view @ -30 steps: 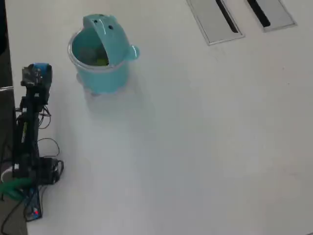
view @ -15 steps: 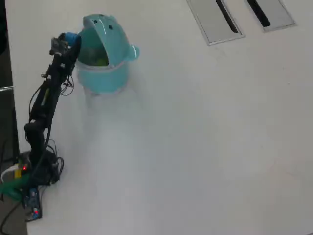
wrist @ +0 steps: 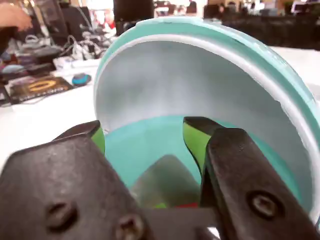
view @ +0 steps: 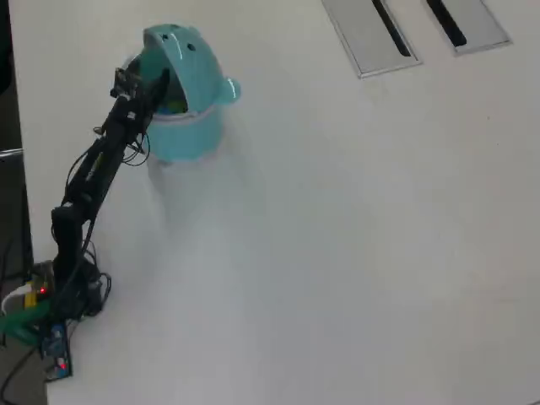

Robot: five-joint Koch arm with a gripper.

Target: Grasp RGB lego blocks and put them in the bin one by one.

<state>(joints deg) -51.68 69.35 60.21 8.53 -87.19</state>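
The bin [view: 187,133] is a round teal pot at the table's far left in the overhead view, its flip lid [view: 180,52] standing up. My gripper [view: 157,89] reaches over the bin's mouth from the left. In the wrist view the gripper [wrist: 145,131] is open, green pads [wrist: 194,140] apart, with nothing between them. It faces the lid's pale inside [wrist: 200,80] and the teal inner wall [wrist: 145,145]. Deep inside the bin, slivers of a yellow-green block [wrist: 160,205] and a red block [wrist: 188,204] show. A yellow-green speck [view: 175,107] also shows inside the bin from above.
Two grey slotted panels [view: 371,35] [view: 469,22] lie at the table's far right top. The arm's base [view: 52,314] with its cables sits at the left edge. White tabletop [view: 337,253] spreads to the right of the bin.
The arm has swung from standing upright at the left edge over to the bin, and the gripper now hangs over the bin's mouth.
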